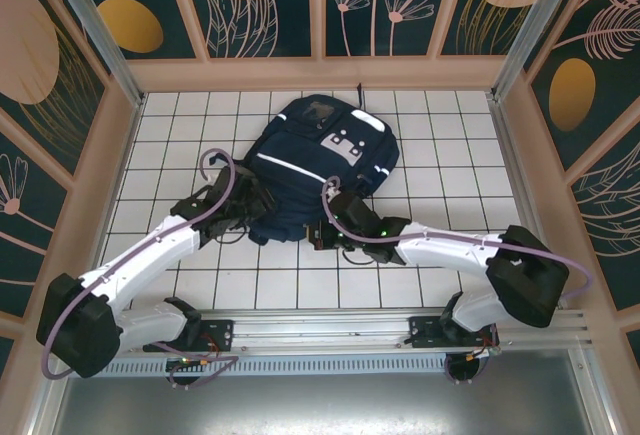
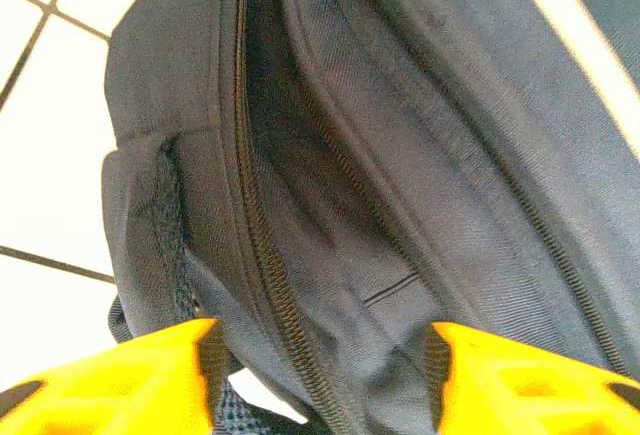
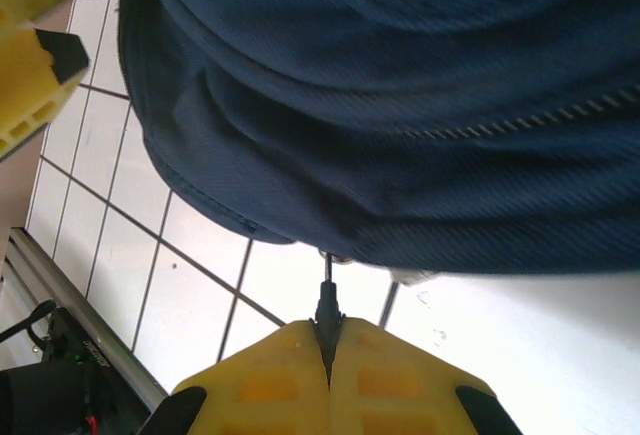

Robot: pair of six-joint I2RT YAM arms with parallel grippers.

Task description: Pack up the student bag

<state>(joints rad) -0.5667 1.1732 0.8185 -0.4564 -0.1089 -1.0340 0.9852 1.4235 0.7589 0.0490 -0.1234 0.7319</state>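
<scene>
The student bag (image 1: 320, 160), a large navy backpack with white stripes, lies flat in the middle of the white tiled table. My left gripper (image 1: 250, 213) is at the bag's near-left edge. In the left wrist view it (image 2: 322, 343) stands open, its yellow fingers either side of bag fabric (image 2: 420, 155) beside a partly open zipper (image 2: 255, 215), holding nothing. My right gripper (image 1: 325, 235) is at the bag's near edge. In the right wrist view it (image 3: 328, 333) is shut on a thin dark zipper pull (image 3: 327, 300) that hangs from the bag (image 3: 400, 105).
White tiles (image 1: 450, 155) surround the bag on all sides. Patterned walls enclose the table at the back and sides. A metal rail (image 1: 330, 330) with the arm bases runs along the near edge. A yellow finger of the left gripper (image 3: 30, 55) appears in the right wrist view.
</scene>
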